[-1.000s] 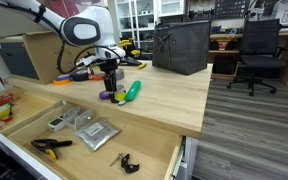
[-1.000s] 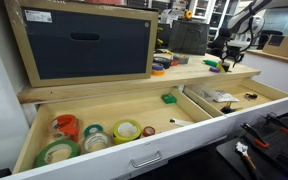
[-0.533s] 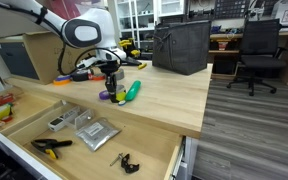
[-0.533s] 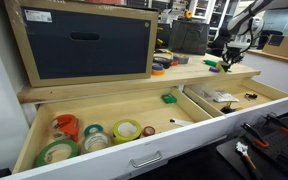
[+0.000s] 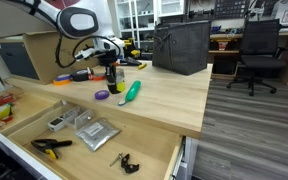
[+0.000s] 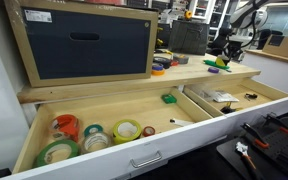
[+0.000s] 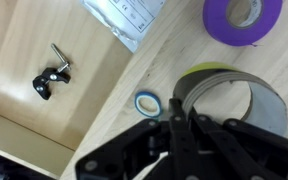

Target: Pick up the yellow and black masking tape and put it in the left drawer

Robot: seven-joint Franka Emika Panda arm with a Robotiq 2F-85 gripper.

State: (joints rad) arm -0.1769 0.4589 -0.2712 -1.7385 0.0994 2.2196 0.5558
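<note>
Robotiq end effector (image 5: pixel 111 70) hangs above the bench (image 5: pixel 174 95), close to its front edge, jaws narrowed onto the wall of the yellow and black masking tape (image 7: pixel 224 70). So the roll is held clear of the wood and the pick looks done. Carrying and release remain. A purple tape roll (image 5: pixel 102 95) and a green tool (image 5: pixel 132 90) lie just below. Past the front edge the right drawer (image 5: pixel 149 130) stands open, with bare floor between a packet (image 5: pixel 96 132) and a black clip (image 5: pixel 126 161).
</note>
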